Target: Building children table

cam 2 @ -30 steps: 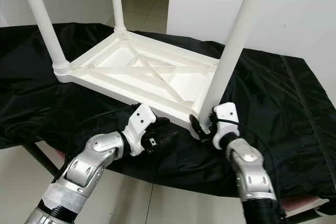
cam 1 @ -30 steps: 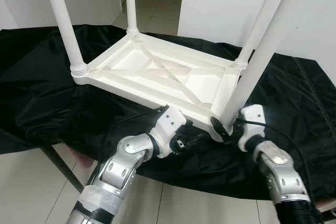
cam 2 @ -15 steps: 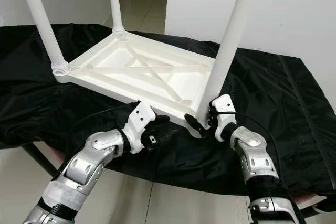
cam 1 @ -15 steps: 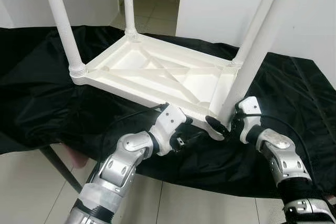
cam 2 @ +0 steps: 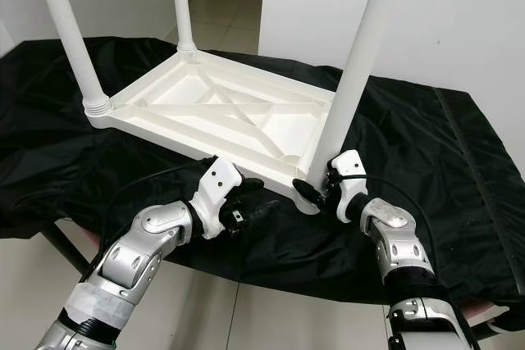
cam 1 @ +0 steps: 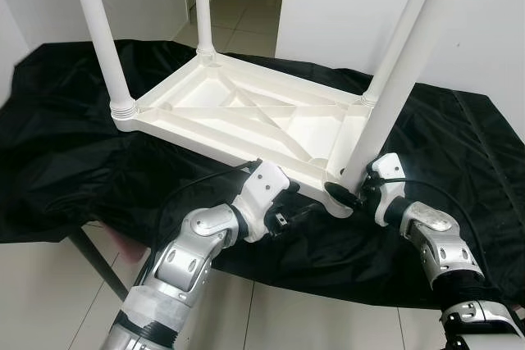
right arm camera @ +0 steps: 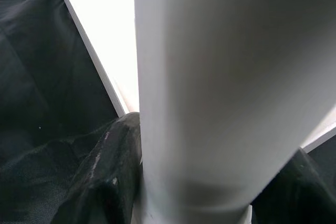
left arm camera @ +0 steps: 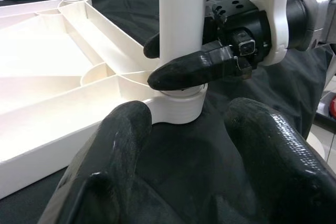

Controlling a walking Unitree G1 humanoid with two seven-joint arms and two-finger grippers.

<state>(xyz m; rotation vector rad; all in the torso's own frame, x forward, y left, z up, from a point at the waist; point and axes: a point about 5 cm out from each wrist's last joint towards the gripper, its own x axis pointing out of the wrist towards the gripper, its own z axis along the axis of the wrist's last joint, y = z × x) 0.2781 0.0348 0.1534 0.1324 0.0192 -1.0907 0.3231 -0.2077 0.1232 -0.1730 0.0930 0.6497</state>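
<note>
Right hand (cam 2: 321, 192) clamped on near leg (cam 2: 354, 79), lower centre-right | left hand (left arm camera: 184, 145) spread apart, idle | twist leg upright into corner socket (left arm camera: 177, 108), steadily.

My right gripper (left arm camera: 178, 61) closes around the near table leg (cam 1: 392, 92), so the leg hides one finger behind it. All four leg tops are cut off by the upper picture edge. My left fingertips (cam 1: 289, 217) merge with the black cloth (cam 1: 74, 145); from the head views their gap cannot be resolved.
</note>
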